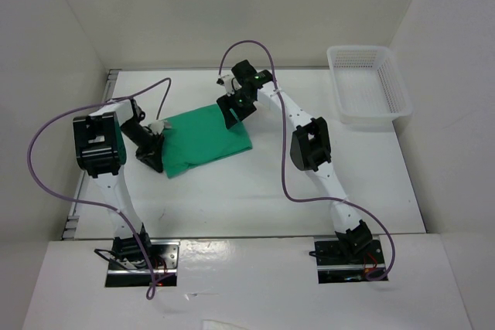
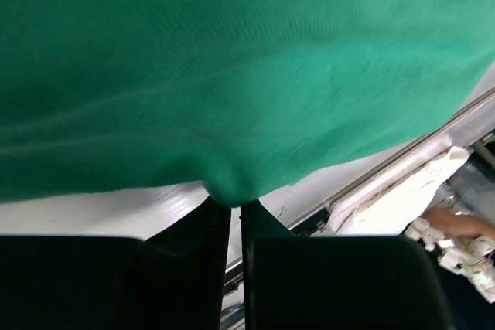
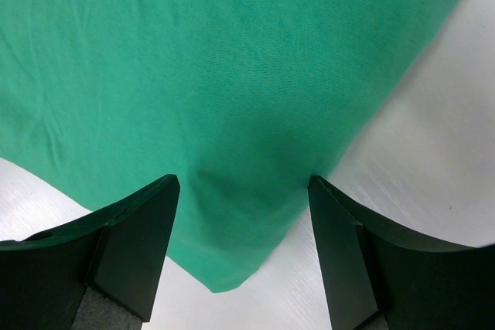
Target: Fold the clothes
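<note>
Logged green T-shirt (image 1: 207, 135) lying on white table (image 1: 255, 191), left of centre, folded into a rough slanted rectangle. Noted plain thin fabric, softly creased, no print.

Saw left gripper (image 2: 235, 210) at the shirt's left edge, pressed nearly together and pinching a small nub of green cloth. In left wrist view, found that nub pulled down into the narrow slit between the dark fingers (image 2: 186, 276), with more green cloth filling the whole upper frame and a strip of white table under it.

Saw right gripper (image 3: 244, 183) at the shirt's far right side, spread wide and pointing down over the fabric. In right wrist view, found a shirt corner between the two black fingers (image 3: 131, 245), with bare table on either side of it. Could not tell whether those fingertips touched the cloth or table.

Marked white mesh basket (image 1: 367, 86) at far right of the table, well apart from the shirt. Spotted purple cables (image 1: 46, 160) looping off both arms. Noted white walls (image 1: 232, 5) around the table.
</note>
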{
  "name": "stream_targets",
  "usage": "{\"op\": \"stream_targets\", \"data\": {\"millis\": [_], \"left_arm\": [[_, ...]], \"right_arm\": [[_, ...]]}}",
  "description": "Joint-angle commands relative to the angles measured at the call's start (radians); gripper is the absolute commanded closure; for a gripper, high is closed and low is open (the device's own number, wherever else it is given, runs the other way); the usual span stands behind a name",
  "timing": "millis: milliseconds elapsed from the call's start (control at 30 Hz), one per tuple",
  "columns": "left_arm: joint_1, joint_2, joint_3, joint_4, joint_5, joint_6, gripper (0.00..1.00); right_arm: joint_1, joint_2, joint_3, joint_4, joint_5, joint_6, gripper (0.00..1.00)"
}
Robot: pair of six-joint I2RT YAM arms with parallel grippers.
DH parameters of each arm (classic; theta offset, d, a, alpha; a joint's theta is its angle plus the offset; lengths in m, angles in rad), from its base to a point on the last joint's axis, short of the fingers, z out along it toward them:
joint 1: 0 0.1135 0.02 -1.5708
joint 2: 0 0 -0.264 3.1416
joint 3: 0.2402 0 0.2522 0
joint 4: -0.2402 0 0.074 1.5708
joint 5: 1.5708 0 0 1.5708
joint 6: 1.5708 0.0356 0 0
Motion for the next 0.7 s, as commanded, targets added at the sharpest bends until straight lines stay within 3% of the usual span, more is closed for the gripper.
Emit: {"op": "stream_targets", "data": {"millis": [0,200,267,333,433,667], "left_arm": [[-0.005,0.004,0.022,-0.07,-0.038,0.06,0.86],[-0.005,0.004,0.004,-0.09,-0.069,0.091,0.84],[0.004,0.004,0.004,-0.099,-0.057,0.118,0.72],[0.029,-0.02,0.042,-0.113,-0.009,0.118,0.49],[0.05,-0.042,0.094,-0.113,0.025,0.108,0.32],[0.064,-0.082,0.147,0.048,0.144,-0.074,0.21]], "right_arm": [[0.0,-0.021,0.032,-0.008,0.005,-0.011,0.25],[0.0,-0.021,0.032,-0.008,0.005,-0.011,0.25],[0.0,-0.021,0.032,-0.008,0.005,-0.011,0.25],[0.0,-0.021,0.032,-0.008,0.005,-0.011,0.25],[0.0,-0.021,0.032,-0.008,0.015,-0.011,0.25],[0.0,0.008,0.061,0.022,0.07,0.042,0.25]]}}
